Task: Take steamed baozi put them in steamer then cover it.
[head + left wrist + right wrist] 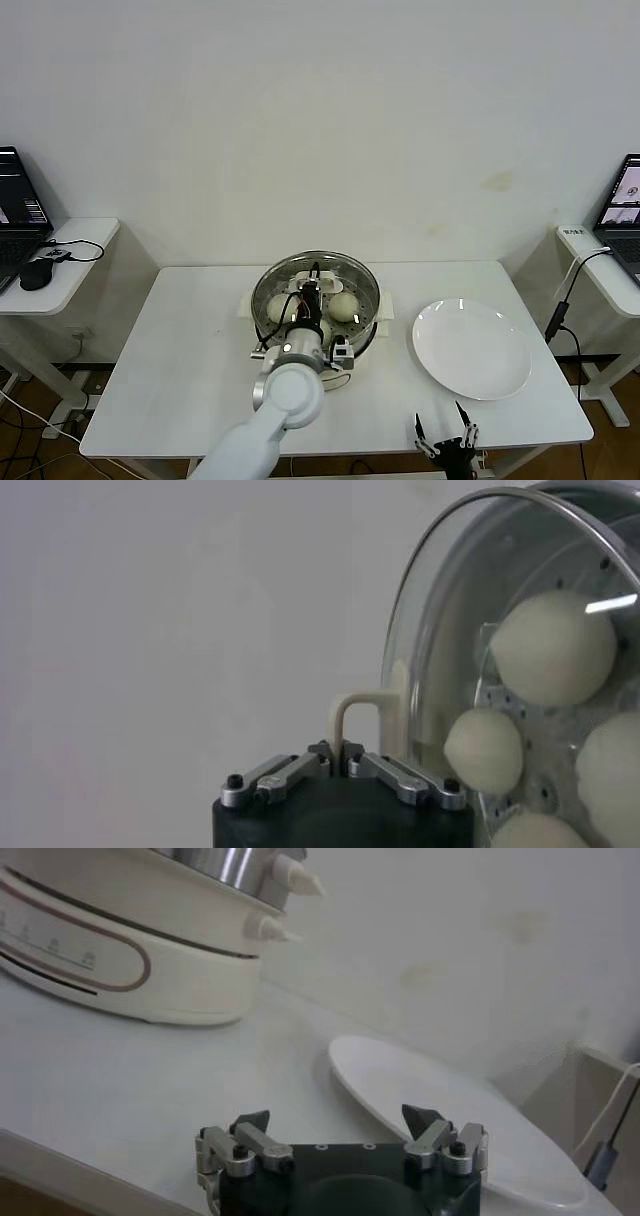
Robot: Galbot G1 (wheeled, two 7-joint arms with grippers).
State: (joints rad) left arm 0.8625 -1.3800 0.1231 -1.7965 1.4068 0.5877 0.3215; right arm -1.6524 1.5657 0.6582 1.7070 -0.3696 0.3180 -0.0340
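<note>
The steamer, a shiny steel pot on a white base, stands at the middle of the white table. The clear glass cover lies over its top. My left gripper reaches in from the front and is shut on the cover's cream handle. In the left wrist view the gripper pinches the thin handle bar, with the glass cover behind it. Several steamed baozi sit on the perforated tray under the glass, two plain in the head view. My right gripper hangs open at the table's front edge.
A flat white plate with nothing on it lies right of the steamer, just beyond the right gripper. The steamer's white base is to that gripper's far side. Side desks with laptops flank the table.
</note>
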